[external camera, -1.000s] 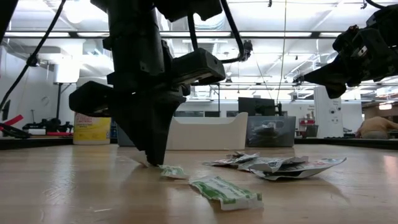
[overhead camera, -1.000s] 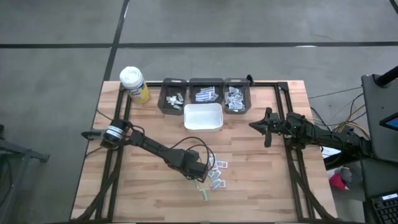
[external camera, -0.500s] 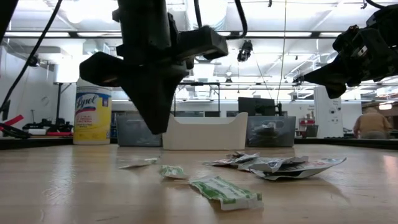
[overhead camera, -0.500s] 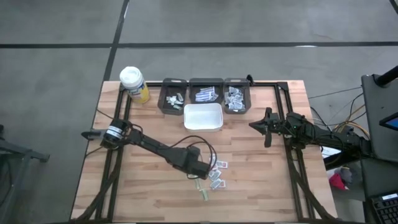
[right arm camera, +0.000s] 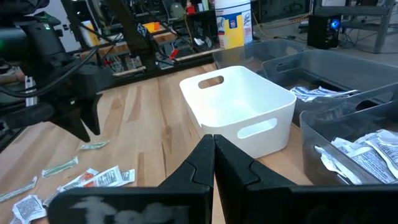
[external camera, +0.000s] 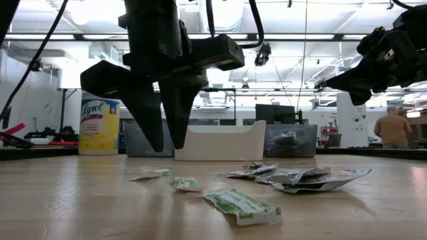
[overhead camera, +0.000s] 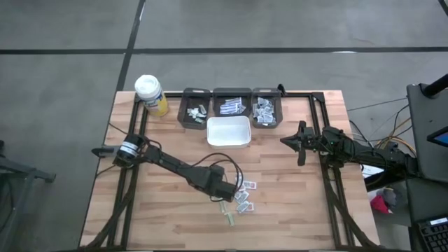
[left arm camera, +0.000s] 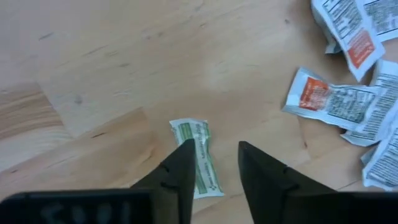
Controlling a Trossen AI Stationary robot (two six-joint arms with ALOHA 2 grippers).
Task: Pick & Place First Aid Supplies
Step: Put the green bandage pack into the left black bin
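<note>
Left gripper (left arm camera: pixel 214 163), fingers spread and empty, hangs over a green-printed packet (left arm camera: pixel 198 156) among loose first aid supplies (overhead camera: pixel 243 199) near the worktop's front edge, aligned for pinching. Right gripper (overhead camera: pixel 297 144), fingers pressed together, waits near the right edge.

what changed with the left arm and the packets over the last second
The left gripper rose off the table, where its tips had been down by a small green-printed packet, and its fingers spread apart, holding nothing. That packet now lies free on the wood. The other packets, the white bin and the right gripper stayed put.
</note>
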